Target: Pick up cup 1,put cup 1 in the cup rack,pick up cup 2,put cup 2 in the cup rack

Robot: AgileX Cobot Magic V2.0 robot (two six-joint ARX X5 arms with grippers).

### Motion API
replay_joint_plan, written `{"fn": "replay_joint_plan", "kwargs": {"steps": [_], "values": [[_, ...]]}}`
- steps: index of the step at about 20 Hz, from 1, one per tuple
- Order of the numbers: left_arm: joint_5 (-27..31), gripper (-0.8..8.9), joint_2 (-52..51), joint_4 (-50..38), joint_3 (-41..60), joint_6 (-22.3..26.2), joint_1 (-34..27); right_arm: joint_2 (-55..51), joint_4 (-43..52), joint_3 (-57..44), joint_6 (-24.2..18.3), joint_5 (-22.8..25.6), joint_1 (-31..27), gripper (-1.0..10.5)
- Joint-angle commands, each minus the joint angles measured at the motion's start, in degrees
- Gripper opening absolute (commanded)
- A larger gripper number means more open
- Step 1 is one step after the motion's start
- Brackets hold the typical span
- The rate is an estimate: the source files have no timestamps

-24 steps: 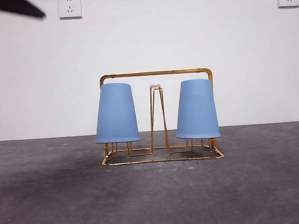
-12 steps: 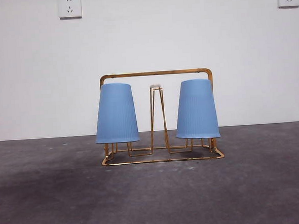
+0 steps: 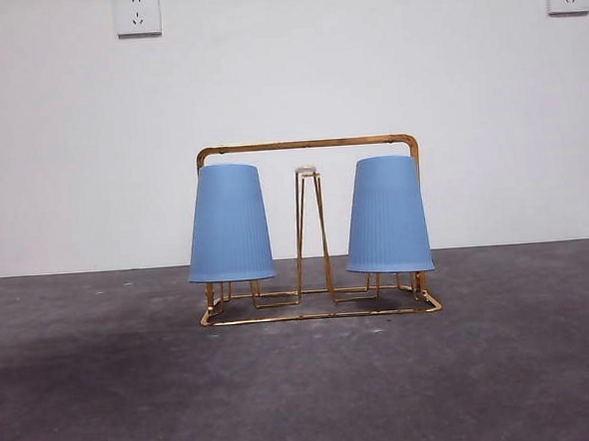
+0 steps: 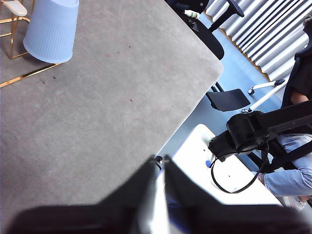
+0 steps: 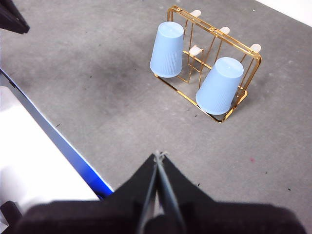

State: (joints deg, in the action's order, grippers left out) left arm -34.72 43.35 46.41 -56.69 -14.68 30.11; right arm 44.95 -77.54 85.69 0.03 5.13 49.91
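The gold wire cup rack (image 3: 306,144) stands in the middle of the grey table, with its arch handle over it. Two light blue ribbed cups hang upside down on its prongs: one on the left (image 3: 229,222) and one on the right (image 3: 387,215). The rack (image 5: 244,92) and both cups (image 5: 167,49) (image 5: 220,85) also show in the right wrist view. My right gripper (image 5: 158,157) is shut and empty, high above the table and away from the rack. My left gripper (image 4: 160,159) is shut and empty near the table's edge, far from one cup (image 4: 52,30).
A bare white-tipped prong (image 3: 306,170) stands between the cups. The table's edge (image 4: 195,102) drops off to a floor with chairs and a person beyond it. A white surface (image 5: 34,161) lies beside the table. Two wall sockets (image 3: 137,12) are on the back wall.
A black arm tip at the top left corner of the front view has left the picture. The rack and both cups have not moved.
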Motion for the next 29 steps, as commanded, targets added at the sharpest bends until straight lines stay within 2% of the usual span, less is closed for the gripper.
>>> {"fn": "replay_joint_plan", "kwargs": {"steps": [1, 18, 19, 22, 25, 27, 29], "values": [[-0.2, -0.03, -0.1, -0.2, -0.1, -0.1, -0.1, 0.2, -1.2, -0.3, 0.9, 0.5, 0.0, 0.0], [1.2, -0.03, 1.0, -1.7, -0.1, 0.9, -0.1, 0.3, -1.2, -0.3, 0.9, 0.5, 0.0, 0.0], [2.9, -0.03, 1.3, -2.1, -0.1, 3.4, -0.2, 0.3, -1.2, -0.3, 0.9, 0.5, 0.0, 0.0], [13.6, -0.03, 2.1, -8.1, -0.1, 17.3, -0.3, 0.3, -1.2, -0.3, 0.9, 0.5, 0.0, 0.0], [24.5, -0.03, 1.0, -15.7, 0.0, 26.6, -2.9, 0.3, -1.2, -0.3, 0.9, 0.5, 0.0, 0.0], [25.7, -0.03, -1.3, -19.8, 0.9, 30.3, -8.3, 0.3, -1.2, -0.3, 0.9, 0.5, 0.0, 0.0], [25.4, -0.03, -5.4, -24.6, 4.3, 31.0, -14.2, 0.3, -1.2, -0.3, 0.9, 0.5, 0.0, 0.0]]}}
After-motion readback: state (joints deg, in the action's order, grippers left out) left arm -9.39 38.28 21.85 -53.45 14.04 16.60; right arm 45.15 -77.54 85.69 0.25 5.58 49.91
